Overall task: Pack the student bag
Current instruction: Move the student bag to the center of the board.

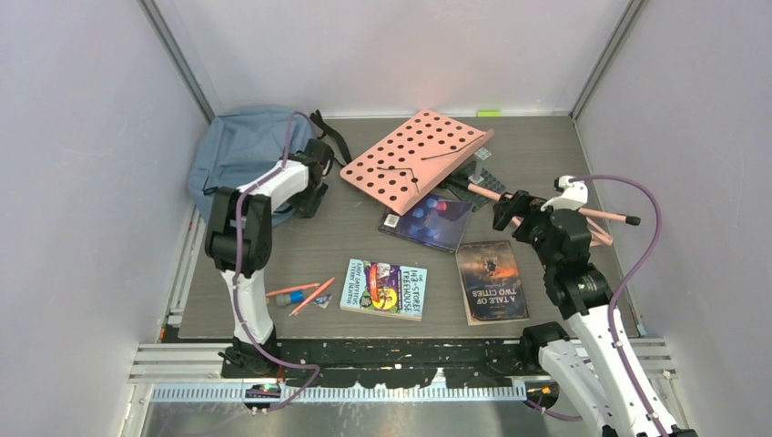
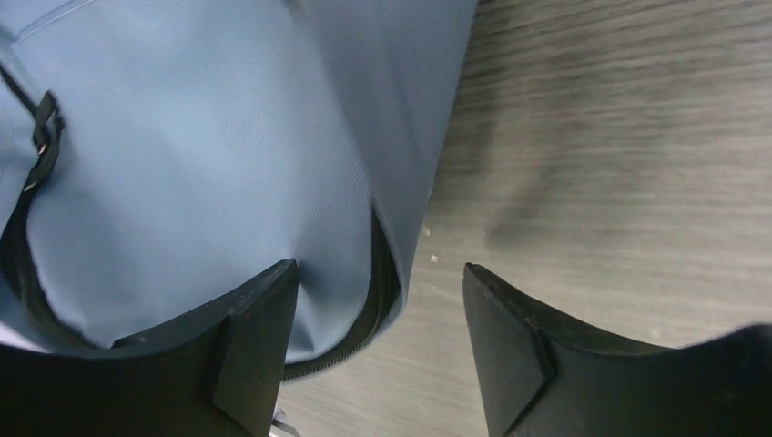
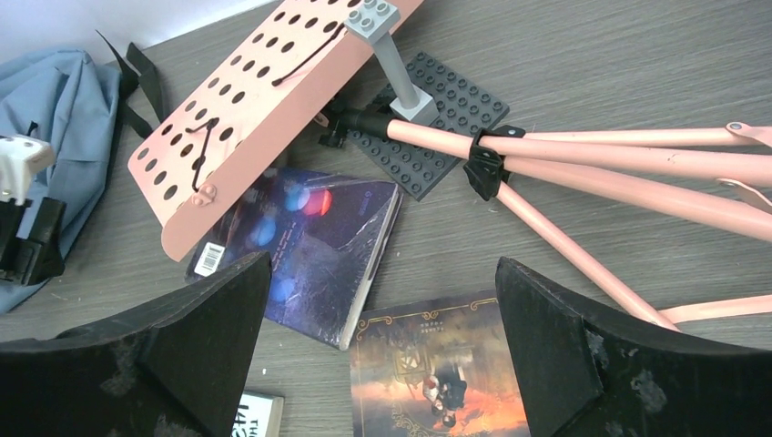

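A: What is hard to make out?

B: From above, the left arm (image 1: 273,187) covers the near-right part of the student bag (image 1: 238,146), so its full outline is hidden. The left wrist view cuts the bag off and shows only blue fabric and a black zipper edge (image 2: 387,264).

A: Where does the bag lie?

B: Flat in the far-left corner of the tabletop (image 1: 355,241), near the left wall. Its black straps (image 1: 326,132) trail off its far-right end toward the pink perforated board (image 1: 414,155). From above it looks about as wide as it is deep, so I cannot tell its long axis.

A: The left tool?

B: The left tool (image 2: 378,273) hangs over the bag's zipper-edged corner with its jaws spread. One finger is above the fabric, the other above bare tabletop, and nothing is grasped.

A: And the right?

B: The right tool (image 3: 382,262) is spread wide and holds nothing, above the dark-blue book (image 3: 319,237) and "A Tale of Two Cities" (image 1: 492,280). The board hides the blue book's far edge, and the frame cuts off the pink stand legs (image 3: 637,159).
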You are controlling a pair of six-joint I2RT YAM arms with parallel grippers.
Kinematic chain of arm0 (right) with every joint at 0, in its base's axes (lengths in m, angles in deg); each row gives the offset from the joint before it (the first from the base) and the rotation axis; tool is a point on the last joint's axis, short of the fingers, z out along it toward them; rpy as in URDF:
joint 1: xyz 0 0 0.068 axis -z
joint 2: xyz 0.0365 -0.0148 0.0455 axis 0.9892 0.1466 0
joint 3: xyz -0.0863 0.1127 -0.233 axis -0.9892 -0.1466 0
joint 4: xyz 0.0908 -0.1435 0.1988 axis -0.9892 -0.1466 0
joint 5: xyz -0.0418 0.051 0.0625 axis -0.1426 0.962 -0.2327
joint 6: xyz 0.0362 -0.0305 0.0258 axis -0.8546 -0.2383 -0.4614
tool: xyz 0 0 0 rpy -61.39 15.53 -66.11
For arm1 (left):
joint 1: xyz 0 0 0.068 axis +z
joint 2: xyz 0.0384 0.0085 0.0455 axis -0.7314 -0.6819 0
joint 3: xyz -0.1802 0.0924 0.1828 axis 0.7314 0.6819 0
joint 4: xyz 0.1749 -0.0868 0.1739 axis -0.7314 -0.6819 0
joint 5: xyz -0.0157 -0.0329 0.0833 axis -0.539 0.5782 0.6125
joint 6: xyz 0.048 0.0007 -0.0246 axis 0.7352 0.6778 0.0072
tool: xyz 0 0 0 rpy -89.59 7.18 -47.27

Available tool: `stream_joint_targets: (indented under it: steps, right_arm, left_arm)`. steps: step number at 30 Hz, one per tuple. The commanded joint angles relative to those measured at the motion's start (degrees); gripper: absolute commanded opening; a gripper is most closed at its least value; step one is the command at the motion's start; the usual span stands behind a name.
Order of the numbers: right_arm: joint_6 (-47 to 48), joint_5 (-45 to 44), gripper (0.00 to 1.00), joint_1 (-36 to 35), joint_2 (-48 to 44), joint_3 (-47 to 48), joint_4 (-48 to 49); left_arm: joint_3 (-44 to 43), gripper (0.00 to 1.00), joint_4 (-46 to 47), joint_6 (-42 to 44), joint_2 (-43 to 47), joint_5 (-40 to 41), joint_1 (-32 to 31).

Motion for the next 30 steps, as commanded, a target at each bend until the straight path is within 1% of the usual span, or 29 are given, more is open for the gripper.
stream_joint_targets:
  steps: [1,2,3,4,5,7,9,13,15,17,18,20,23,26,29,30]
  right_arm:
    - [-0.39,0.53,1.0,0.2,0.54,0.38,2.42]
    - [-0.36,0.46,1.0,0.2,0.58,0.38,2.47]
    - [-0.29,0.36,1.0,0.2,0.59,0.38,2.4]
    - [-0.26,0.33,1.0,0.2,0.66,0.42,2.42]
    - [-0.13,0.35,1.0,0.2,0.76,0.44,2.37]
    - [0.09,0.65,1.0,0.2,1.07,0.56,2.33]
    - [0.34,1.32,1.0,0.2,1.97,0.9,2.33]
    - [0.8,3.41,1.0,0.2,4.01,1.75,2.12]
    - [0.85,4.95,0.97,0.11,5.4,2.47,1.91]
    - [0.82,6.51,0.95,0.07,6.81,3.47,1.19]
    - [0.78,8.29,0.94,-0.08,7.26,4.1,0.93]
    - [0.71,8.63,0.93,-0.52,8.17,4.83,-0.16]
    - [0.62,8.09,0.93,-1.31,8.34,5.01,-1.18]
    - [0.32,7.87,0.93,-1.5,8.08,5.26,-2.05]
    - [0.18,7.86,0.93,-1.83,7.83,5.56,-2.8]
    - [0.1,7.86,0.93,-1.87,7.76,5.65,-3.0]
  left_arm:
    - [-3.72,0.59,-3.18,0.06,-4.99,1.87,0.57]
    - [-4.54,0.46,-4.17,-0.42,-5.45,1.97,0.57]
    - [-5.3,0.3,-4.91,-1.09,-5.36,1.79,0.52]
    - [-5.8,0.17,-5.39,-1.71,-4.82,1.19,0.46]
    - [-6.11,0.09,-5.56,-2.32,-3.84,0.22,0.48]
    - [-6.6,0.0,-5.79,-3.83,-1.27,-1.97,0.4]
    - [-7.54,0.0,-6.48,-6.32,1.66,-5.39,0.26]
    - [-8.27,0.0,-5.4,-13.28,7.75,-17.5,0.26]
    - [-8.71,0.0,-4.03,-17.27,9.79,-23.91,0.21]
    - [-9.47,0.0,-2.17,-21.84,10.53,-31.85,0.17]
    - [-10.24,0.0,-1.09,-23.92,10.5,-34.77,-0.1]
    - [-12.28,0.0,0.38,-28.07,9.74,-39.21,-1.01]
    - [-15.22,0.0,2.72,-32.91,7.9,-42.61,-3.79]
    - [-18.93,0.0,3.46,-36.23,5.15,-42.9,-7.93]
    - [-20.56,0.0,6.33,-39.5,3.14,-43.0,-10.79]
    - [-20.61,0.02,7.67,-40.59,2.71,-43.16,-11.45]
